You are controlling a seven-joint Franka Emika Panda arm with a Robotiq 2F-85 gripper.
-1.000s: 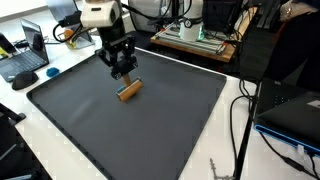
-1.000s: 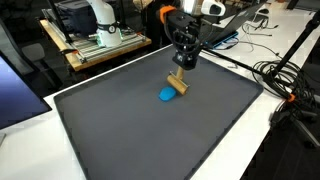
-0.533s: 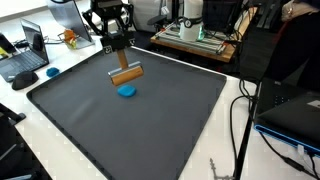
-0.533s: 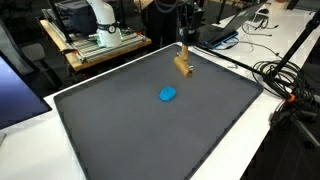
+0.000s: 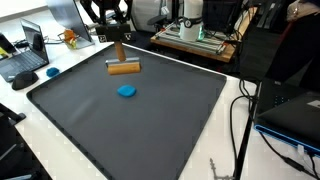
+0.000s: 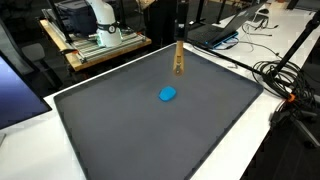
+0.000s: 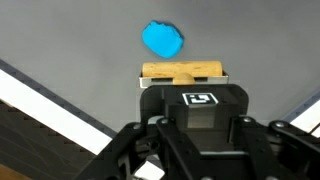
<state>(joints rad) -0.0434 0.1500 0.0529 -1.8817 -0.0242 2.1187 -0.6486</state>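
My gripper (image 5: 117, 30) is shut on the upright handle of a wooden T-shaped tool (image 5: 124, 68) and holds it well above the dark mat (image 5: 180, 120). The tool's crossbar hangs level below the fingers. In an exterior view the tool (image 6: 179, 58) hangs from the top edge and most of the gripper is out of frame. A small blue lump (image 5: 126, 90) lies on the mat below the tool; it also shows in an exterior view (image 6: 168, 94). In the wrist view the crossbar (image 7: 182, 72) sits just past the gripper (image 7: 190, 92), with the blue lump (image 7: 162, 40) beyond it.
The mat lies on a white table (image 5: 215, 160). A laptop (image 5: 22, 62) stands beside it. A wooden rack of electronics (image 6: 95, 40) and another laptop (image 6: 215, 35) stand near the mat's edge. Cables (image 6: 285, 80) trail over the table beside it.
The gripper has risen from the mat with the wooden tool. The blue lump, beside the tool a second ago, now lies clear of it.
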